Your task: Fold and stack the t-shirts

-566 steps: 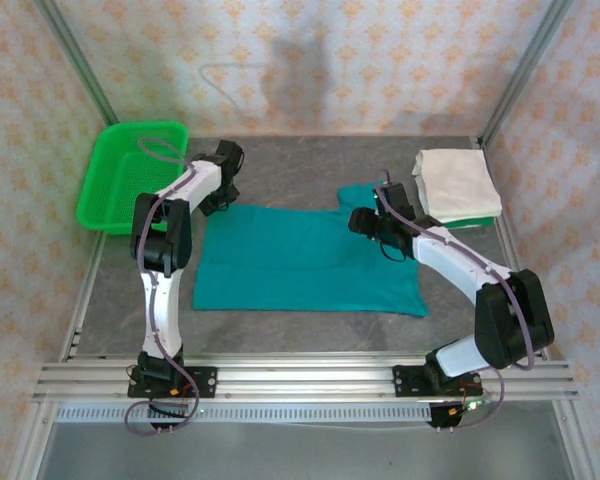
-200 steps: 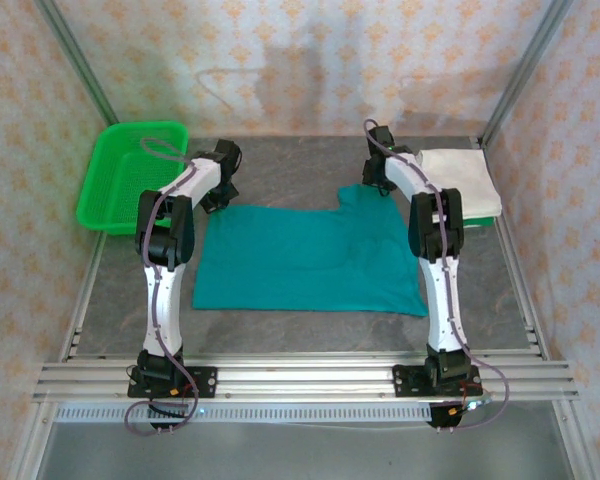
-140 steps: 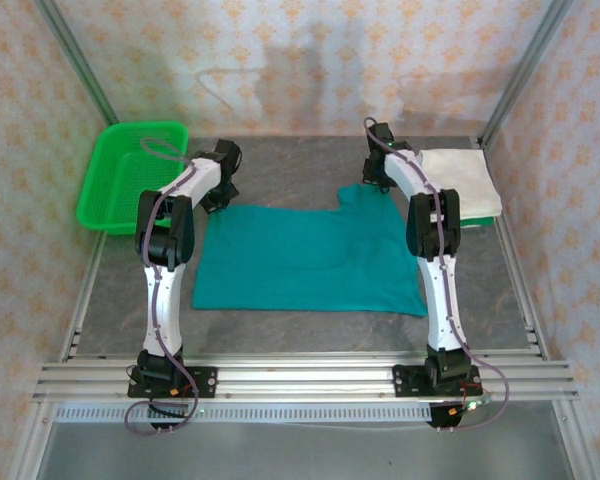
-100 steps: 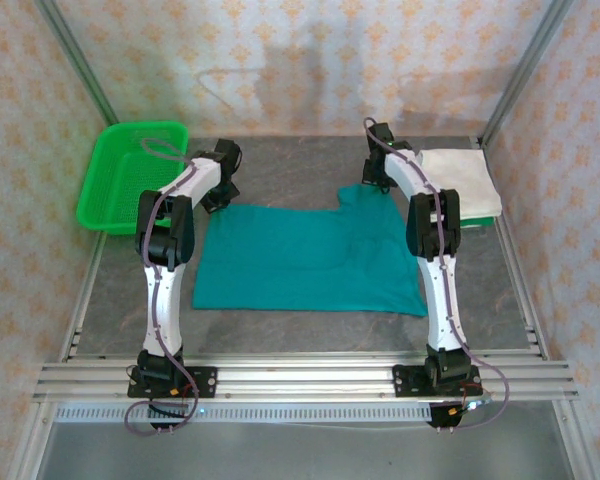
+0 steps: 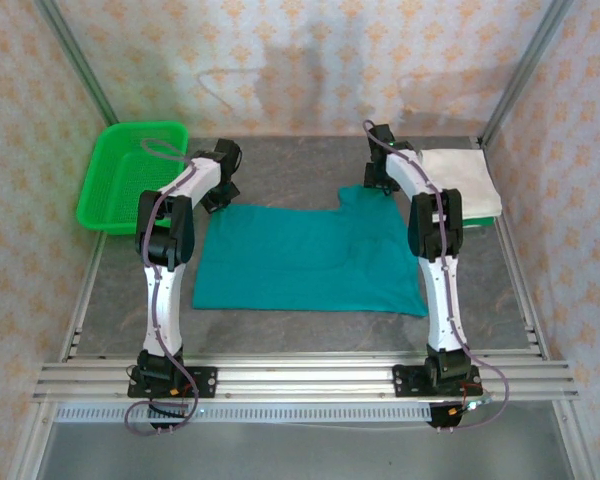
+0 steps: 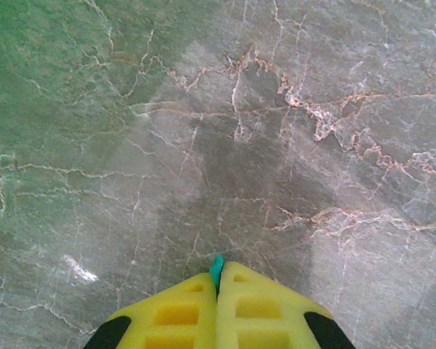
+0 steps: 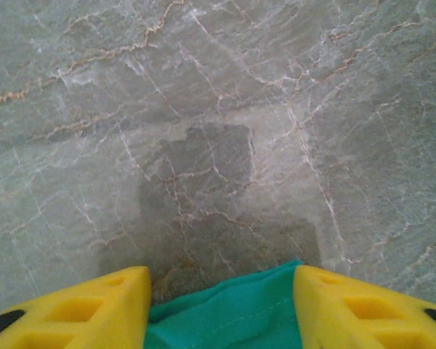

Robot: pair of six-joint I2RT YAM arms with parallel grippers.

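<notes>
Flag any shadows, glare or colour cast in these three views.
Top external: even light, soft shadows on the back wall, nothing blown out. Left wrist: green tint on the tabletop at upper left, one small glare spot lower left, dim shadow mid-frame. Right wrist: blocky shadow on the tabletop ahead of the teal t-shirt; no glare.
</notes>
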